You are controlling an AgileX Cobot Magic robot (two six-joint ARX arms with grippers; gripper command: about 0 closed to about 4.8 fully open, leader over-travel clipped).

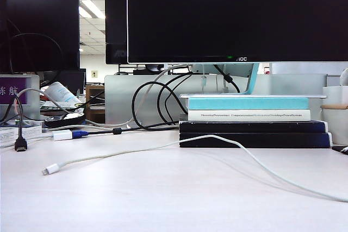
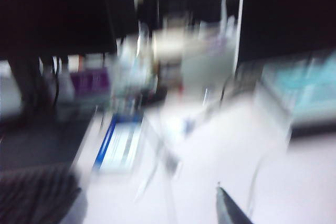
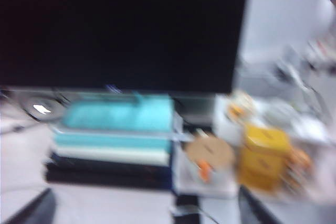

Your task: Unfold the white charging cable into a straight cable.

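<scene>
A: Where is the thin glossy white charging cable (image 1: 179,144) seen?

B: Stretched across the pale surface (image 1: 163,199), before stacked books (image 1: 253,126).

A: And the grippers?

B: Left gripper (image 2: 231,211) and right gripper (image 3: 142,211) are blurred; nothing is gripped, their opening cannot be told.

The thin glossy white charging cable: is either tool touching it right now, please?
Apart. The exterior view shows the thin glossy white charging cable lying alone across the pale desk, no tool near it; both wrist views are blurred, showing no contact.

Glossy white charging cable (image 1: 179,146), matt table (image 1: 163,199)
</scene>
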